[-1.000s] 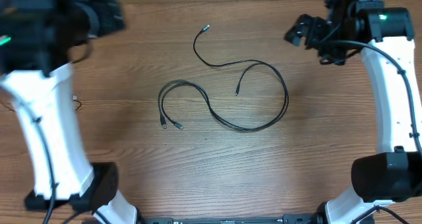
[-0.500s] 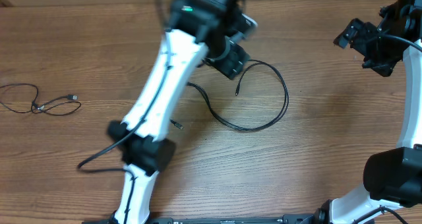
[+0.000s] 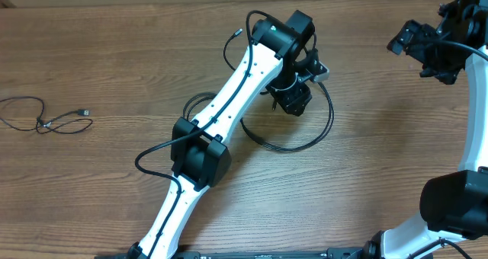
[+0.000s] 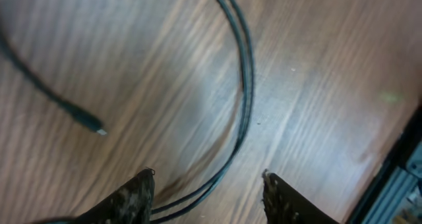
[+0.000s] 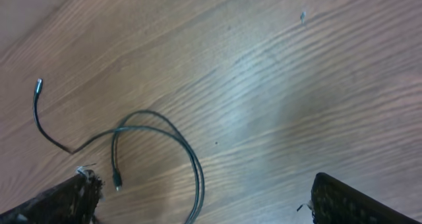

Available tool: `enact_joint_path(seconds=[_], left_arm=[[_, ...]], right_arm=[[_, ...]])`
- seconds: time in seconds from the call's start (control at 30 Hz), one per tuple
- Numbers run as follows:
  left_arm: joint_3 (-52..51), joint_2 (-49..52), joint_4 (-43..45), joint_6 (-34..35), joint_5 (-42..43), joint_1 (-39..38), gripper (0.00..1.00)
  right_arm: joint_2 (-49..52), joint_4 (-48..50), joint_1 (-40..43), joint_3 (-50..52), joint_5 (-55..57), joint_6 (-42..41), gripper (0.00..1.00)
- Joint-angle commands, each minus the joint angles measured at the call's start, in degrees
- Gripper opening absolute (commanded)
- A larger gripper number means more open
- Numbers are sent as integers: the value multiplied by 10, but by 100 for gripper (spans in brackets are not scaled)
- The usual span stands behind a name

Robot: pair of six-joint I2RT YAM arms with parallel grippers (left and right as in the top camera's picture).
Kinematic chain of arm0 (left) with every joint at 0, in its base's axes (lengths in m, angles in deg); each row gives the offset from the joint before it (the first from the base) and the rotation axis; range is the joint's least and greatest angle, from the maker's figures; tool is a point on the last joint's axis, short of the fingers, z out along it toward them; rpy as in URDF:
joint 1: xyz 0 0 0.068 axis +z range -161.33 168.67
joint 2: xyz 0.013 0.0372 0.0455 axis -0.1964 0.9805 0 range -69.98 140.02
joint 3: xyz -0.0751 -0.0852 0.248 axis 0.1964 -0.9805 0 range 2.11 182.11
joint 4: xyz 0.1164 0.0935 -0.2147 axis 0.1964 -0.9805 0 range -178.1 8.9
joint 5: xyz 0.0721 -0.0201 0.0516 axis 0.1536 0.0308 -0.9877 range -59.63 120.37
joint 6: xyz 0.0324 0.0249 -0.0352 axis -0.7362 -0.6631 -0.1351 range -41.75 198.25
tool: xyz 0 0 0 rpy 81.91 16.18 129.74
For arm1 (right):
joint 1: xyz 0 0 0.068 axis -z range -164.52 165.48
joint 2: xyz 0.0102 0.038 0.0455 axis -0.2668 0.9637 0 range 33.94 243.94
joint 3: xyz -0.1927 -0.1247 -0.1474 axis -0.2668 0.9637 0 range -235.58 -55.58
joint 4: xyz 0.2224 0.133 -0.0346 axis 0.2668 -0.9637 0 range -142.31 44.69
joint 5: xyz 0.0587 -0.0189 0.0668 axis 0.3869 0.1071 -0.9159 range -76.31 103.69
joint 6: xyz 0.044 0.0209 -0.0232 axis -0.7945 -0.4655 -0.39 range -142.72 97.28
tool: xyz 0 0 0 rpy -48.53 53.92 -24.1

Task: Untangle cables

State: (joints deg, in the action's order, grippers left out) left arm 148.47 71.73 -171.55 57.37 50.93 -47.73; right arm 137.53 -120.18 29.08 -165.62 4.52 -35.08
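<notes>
Overhead view first: we're seeing the left gripper (image 3: 293, 100) hanging right over the cables (image 3: 329, 116) in the middle of the table (image 3: 114, 53). Its white arm is reaching in diagonally from the near edge and covering part of the tangle. A big loop is sticking out on the right side of the gripper. One silvery-tipped end (image 3: 238, 32) is poking up toward the far edge. A loose cable (image 3: 46, 123) is lying by itself at the left edge, well apart from the rest. The right gripper (image 3: 423, 49) is sitting off in the far right corner, well clear of the tangle, and from up here we can't tell how its jaws are standing.

Left wrist view (kinda blurry): we're looking down past the left gripper (image 4: 208, 176) with its fingers (image 4: 135, 196) spread and nothing pinched. Two strands of cable (image 4: 247, 85) are running side by side, curving down the frame and passing between the fingertips. They're not touching the right-hand finger, but we can't tell whether they're touching the left-hand one. A plug (image 4: 92, 126) is lying off to the left, apart from the fingers.

Right wrist view: the right gripper (image 5: 204, 178) is holding its fingers (image 5: 62, 199) wide apart, gripping nothing. The cables (image 5: 194, 161) are showing up in the lower left of the frame, as a loop on the wood. The silvery-tipped end (image 5: 38, 84) is off to the left, and a small dark plug end (image 5: 117, 181) is sitting inside the loop.
</notes>
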Motion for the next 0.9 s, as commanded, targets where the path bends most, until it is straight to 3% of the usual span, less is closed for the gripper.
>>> enact_joint_path(seconds=[0.0,0.27,0.67,0.87], left_arm=[[0,14,-14,-30,44,-3,53],[-12,14,-26,-51,43,-17,50],[-129,14,26,-63,43,-37,49],[-156,14,72,-13,4,-63,43]], right_arm=[[2,11,1,-12,19,7,100],[8,22,31,-12,-4,22,100],[9,39,57,-12,-14,22,100],[10,35,57,-12,-14,22,100]])
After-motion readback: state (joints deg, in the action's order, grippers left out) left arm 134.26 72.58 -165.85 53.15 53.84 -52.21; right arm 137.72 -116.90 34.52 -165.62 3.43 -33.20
